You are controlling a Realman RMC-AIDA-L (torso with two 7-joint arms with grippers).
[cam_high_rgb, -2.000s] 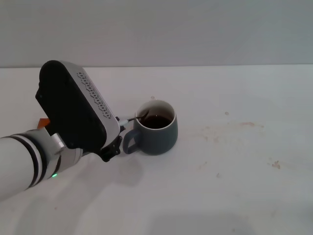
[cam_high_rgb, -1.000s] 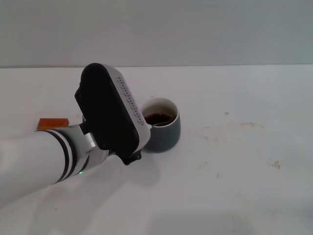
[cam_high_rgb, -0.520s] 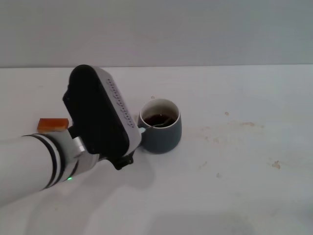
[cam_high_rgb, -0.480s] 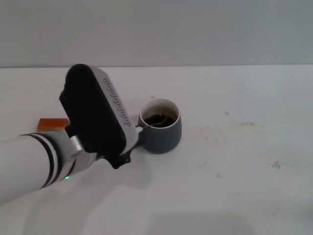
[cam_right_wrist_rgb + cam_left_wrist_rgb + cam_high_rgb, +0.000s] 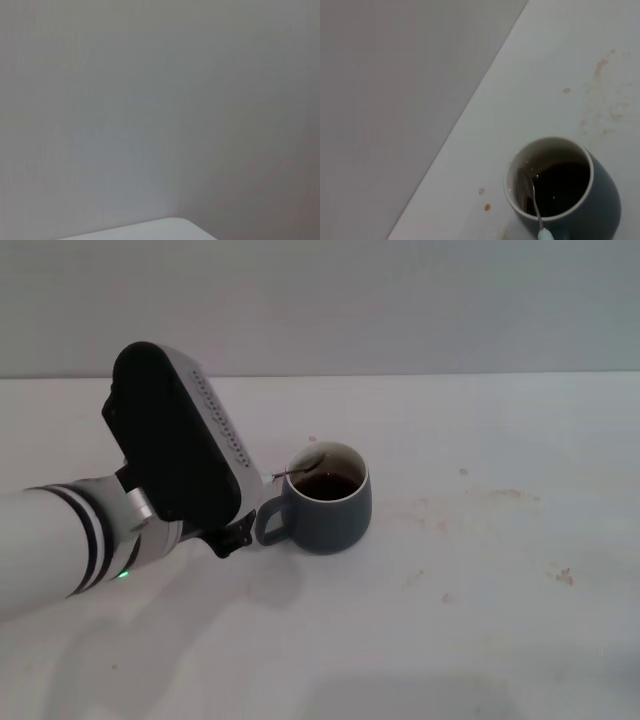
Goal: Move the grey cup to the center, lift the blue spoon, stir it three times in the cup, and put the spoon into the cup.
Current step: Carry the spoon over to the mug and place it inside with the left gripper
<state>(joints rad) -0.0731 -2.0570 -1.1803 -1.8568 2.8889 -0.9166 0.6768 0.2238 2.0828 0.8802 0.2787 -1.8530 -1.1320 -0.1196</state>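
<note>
Slate-grey and cream inside, the grey cup [image 5: 327,500] stood near the middle of the white surface [image 5: 480,600] in the head view, handle turned toward the robot's left. The blue spoon [image 5: 298,471] leaned over the cup's left rim, bowl end inside. The left pincer [image 5: 240,530] sat just beside the handle, partly hidden under its black-and-white housing, its fingers closed on the spoon's handle.

In the left wrist view, the spoon's metal bowl rested against the cup's inner wall above dark liquid, its pale-blue handle crossing the rim.

The right wrist view showed only a grey wall [image 5: 160,100] and the corner of a white surface; the right pincer was out of sight.
</note>
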